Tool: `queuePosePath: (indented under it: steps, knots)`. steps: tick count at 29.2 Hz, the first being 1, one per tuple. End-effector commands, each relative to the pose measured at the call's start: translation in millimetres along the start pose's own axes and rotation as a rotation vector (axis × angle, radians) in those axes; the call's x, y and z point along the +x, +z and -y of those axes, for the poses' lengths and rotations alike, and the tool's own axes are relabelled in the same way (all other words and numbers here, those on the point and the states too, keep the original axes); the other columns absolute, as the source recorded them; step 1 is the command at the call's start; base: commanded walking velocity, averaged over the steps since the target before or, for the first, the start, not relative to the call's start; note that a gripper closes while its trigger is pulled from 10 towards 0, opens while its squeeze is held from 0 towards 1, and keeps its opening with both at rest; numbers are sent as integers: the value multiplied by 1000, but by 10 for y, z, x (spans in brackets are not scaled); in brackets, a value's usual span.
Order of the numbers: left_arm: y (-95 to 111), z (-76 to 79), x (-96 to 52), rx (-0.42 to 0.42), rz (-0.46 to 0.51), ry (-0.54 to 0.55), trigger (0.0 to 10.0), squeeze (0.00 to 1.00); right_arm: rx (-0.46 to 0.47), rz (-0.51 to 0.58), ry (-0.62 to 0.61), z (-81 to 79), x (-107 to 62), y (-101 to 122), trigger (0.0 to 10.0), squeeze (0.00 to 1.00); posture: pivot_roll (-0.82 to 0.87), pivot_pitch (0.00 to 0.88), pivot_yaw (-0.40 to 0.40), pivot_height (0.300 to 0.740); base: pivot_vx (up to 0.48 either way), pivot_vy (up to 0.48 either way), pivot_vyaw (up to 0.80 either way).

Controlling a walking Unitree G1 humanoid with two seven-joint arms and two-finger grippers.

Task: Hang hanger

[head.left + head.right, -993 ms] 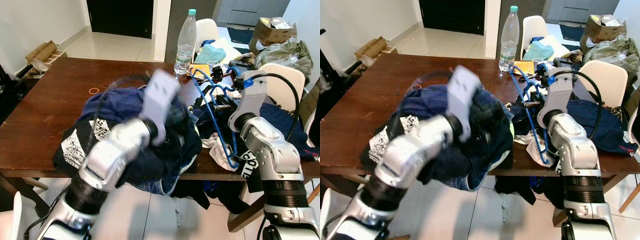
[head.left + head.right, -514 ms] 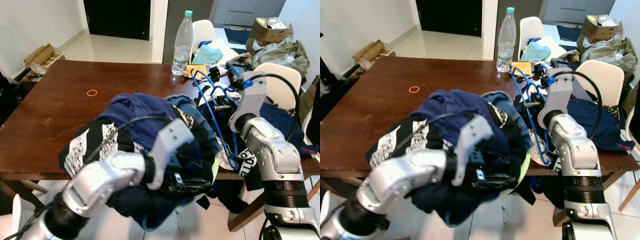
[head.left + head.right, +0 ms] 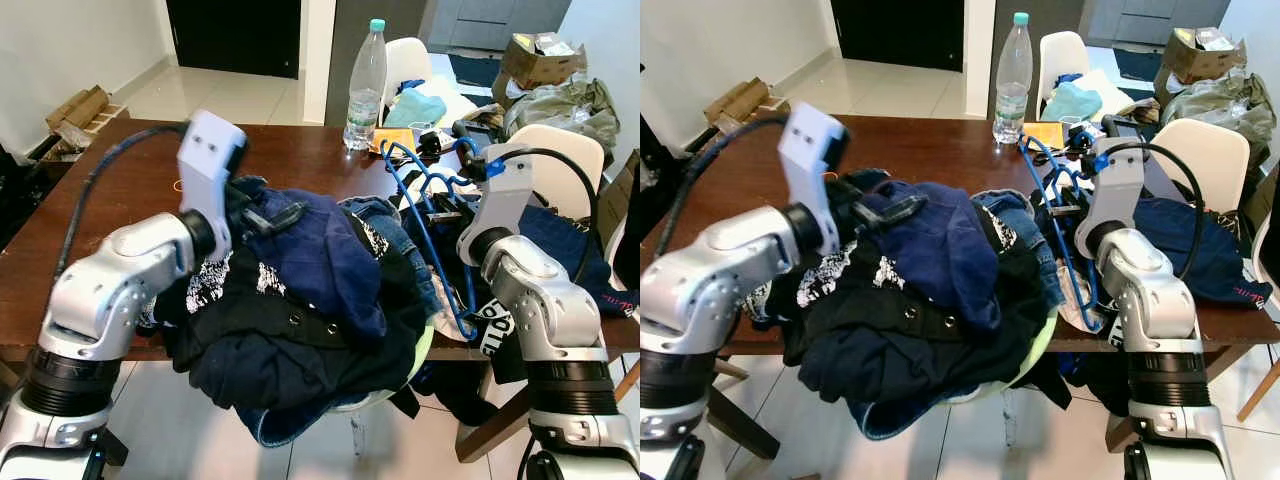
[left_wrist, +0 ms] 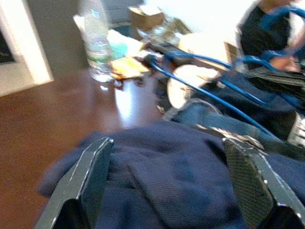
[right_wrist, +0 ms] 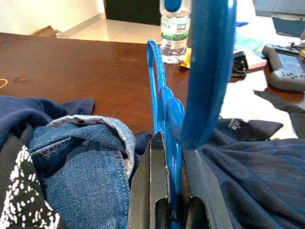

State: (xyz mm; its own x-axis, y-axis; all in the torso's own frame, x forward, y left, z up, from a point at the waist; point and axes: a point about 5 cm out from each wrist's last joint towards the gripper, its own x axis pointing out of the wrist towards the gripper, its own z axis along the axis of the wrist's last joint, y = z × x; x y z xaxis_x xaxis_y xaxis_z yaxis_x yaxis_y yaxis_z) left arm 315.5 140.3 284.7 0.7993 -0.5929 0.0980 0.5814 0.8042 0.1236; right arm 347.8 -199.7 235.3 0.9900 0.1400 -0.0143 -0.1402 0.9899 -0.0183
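Observation:
My right gripper is shut on a blue plastic hanger, whose thin frame stands upright over the right side of the table. My left gripper is open, its two fingers spread wide just above a navy garment. In the left eye view the left gripper reaches in from the left over the top of a big pile of dark clothes. Jeans lie in the pile beside the hanger.
The pile hangs over the front edge of the brown wooden table. A clear water bottle and small items stand at the far edge. White chairs with clothes and a cardboard box sit to the right. Tiled floor lies behind.
My left arm swung from low in front of the pile up to its left side, gripper now over the top. The clothes slid toward the front edge. The right gripper kept the hanger still.

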Motion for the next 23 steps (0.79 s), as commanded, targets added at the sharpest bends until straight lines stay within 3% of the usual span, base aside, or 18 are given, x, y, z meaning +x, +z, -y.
queuePosePath:
  steps: [1,2,3,6,7,8,9,11,14,16,17,23]
  knots:
    - [91,-70,-7,25,46,70,10000,0,-4,-23,-16,48,-9,-36,10000,0,81,99,-46,740,0,0,0]
    - [91,-70,-7,25,46,70,10000,0,-4,-23,-16,48,-9,-36,10000,0,81,99,-46,740,0,0,0]
    - [139,-141,-13,35,78,138,10000,0,-5,-23,-14,43,-8,-33,10000,0,81,99,-46,740,0,0,0]
    - [139,-141,-13,35,78,138,10000,0,-5,-23,-14,43,-8,-33,10000,0,81,99,-46,740,0,0,0]
    - [143,-231,-8,41,94,201,10000,0,-6,-22,-12,40,-5,-28,10000,0,79,97,-48,740,0,0,0]
    - [52,-306,44,0,89,240,10000,0,-7,-21,-10,35,1,-25,10000,0,80,93,-50,740,0,0,0]
    - [52,-306,44,0,89,240,10000,0,-7,-21,-10,35,1,-25,10000,0,80,93,-50,740,0,0,0]
    - [-108,-336,139,-77,72,245,10000,0,-9,-21,-8,29,8,-23,10000,0,74,91,-49,740,0,0,0]
    - [-223,-290,245,-173,60,214,10000,0,-13,-17,-8,26,7,-9,10000,0,63,86,-45,740,0,0,0]
    - [-223,-290,245,-173,60,214,10000,0,-13,-17,-8,26,7,-9,10000,0,63,86,-45,740,0,0,0]
    - [-295,-244,297,-234,32,175,10000,0,-15,-15,-10,37,0,1,10000,0,60,82,-44,740,0,0,0]
    - [-430,-116,356,-252,-43,97,10000,0,-19,-11,-26,87,-24,17,10000,0,53,80,-39,740,0,0,0]
